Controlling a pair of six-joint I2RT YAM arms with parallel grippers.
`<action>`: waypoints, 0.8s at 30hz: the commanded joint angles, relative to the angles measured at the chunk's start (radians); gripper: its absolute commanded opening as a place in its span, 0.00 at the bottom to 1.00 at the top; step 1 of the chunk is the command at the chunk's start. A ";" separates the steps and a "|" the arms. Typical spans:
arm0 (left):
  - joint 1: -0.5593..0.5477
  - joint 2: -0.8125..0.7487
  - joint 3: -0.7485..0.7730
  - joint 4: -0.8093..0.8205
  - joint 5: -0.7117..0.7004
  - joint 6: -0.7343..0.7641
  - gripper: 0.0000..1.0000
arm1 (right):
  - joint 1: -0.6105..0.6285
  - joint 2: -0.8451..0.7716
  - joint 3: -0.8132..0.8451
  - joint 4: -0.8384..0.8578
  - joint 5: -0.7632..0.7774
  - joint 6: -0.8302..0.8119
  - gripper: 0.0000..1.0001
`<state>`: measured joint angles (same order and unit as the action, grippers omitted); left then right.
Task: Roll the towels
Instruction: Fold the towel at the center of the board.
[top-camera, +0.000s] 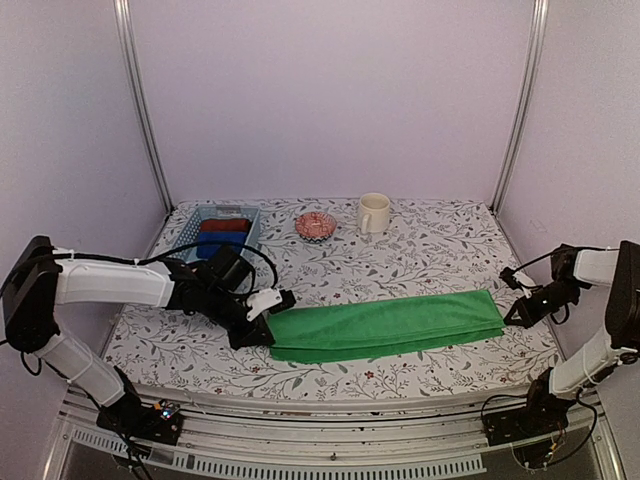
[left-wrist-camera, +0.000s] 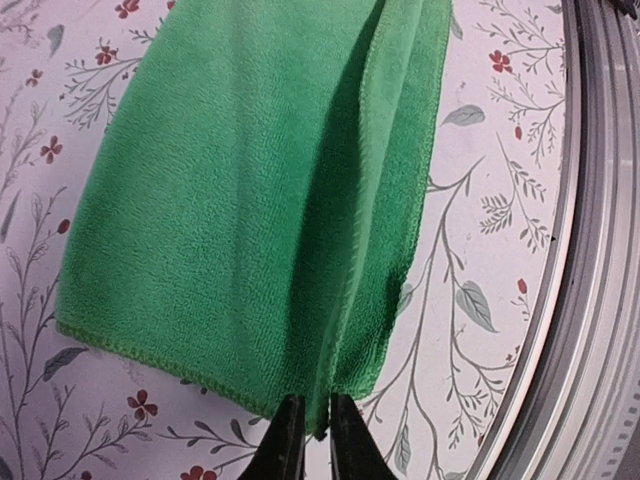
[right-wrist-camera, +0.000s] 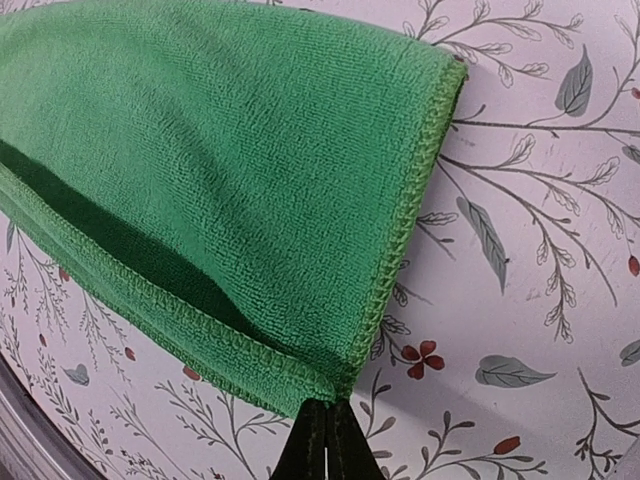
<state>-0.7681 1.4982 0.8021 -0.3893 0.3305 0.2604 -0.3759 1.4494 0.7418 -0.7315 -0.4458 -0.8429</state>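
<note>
L wrist view: bright green cloth towel (left-wrist-camera: 240, 180) runs off the top edge, so its far end is out of frame. Its near corner is tucked btwn the black tips of the left gripper (left-wrist-camera: 312, 438); rest of the fingers cut off at the bottom.

R wrist view: towel leaves frame top & left. Right gripper (right-wrist-camera: 325, 445) shows tips only, pinched on the corner.

Top view: blue plastic basket (top-camera: 190, 222) has its near edge covered by the left arm (top-camera: 110, 283). Cloth rolls (top-camera: 225, 226) inside are too small to count. Small round pink-patterned dish (top-camera: 316, 225): contents can't tell. Right arm (top-camera: 610, 270) is cut by the frame's side.
</note>
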 joint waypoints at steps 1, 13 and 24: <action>-0.024 -0.006 -0.007 -0.046 -0.015 0.034 0.14 | -0.007 -0.011 -0.024 0.011 -0.004 -0.035 0.06; -0.046 -0.147 0.068 -0.046 -0.239 -0.007 0.46 | -0.008 -0.146 0.087 -0.206 -0.173 -0.167 0.36; 0.027 0.229 0.350 0.064 -0.335 -0.455 0.07 | 0.035 0.196 0.342 -0.058 -0.191 0.227 0.21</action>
<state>-0.7593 1.6478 1.1034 -0.3603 0.0238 -0.0051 -0.3702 1.5642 1.0389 -0.8196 -0.6201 -0.7681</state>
